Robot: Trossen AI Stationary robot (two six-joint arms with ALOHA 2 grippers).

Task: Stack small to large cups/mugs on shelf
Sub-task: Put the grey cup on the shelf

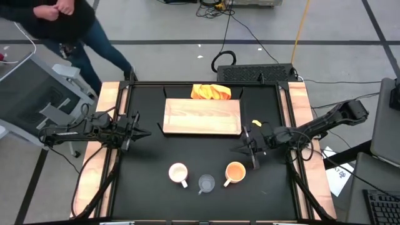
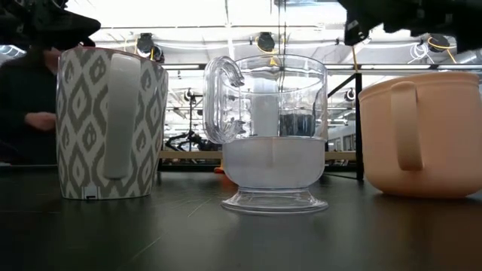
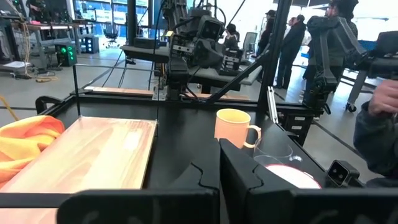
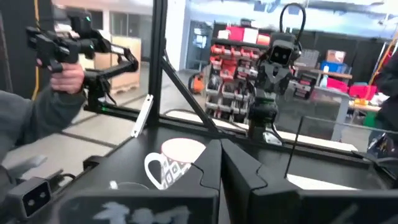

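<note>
We find the three cups in a row low in the high view's centre: white mug [image 1: 178,172], clear glass cup [image 1: 206,183], orange-yellow mug [image 1: 235,171], all off the shelf [image 1: 202,116] above them. We judge them rigid, light and breakable, the glass slippery; rims or handles suit gripping. Left end effector [image 1: 144,133] and right end effector [image 1: 235,150] hover, jaws pressed together, empty. The low view reveals the white mug's grey pattern.

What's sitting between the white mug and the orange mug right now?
The clear glass cup stands between the white mug and the orange mug, apart from both. The high view shows it; the low view confirms it.
</note>
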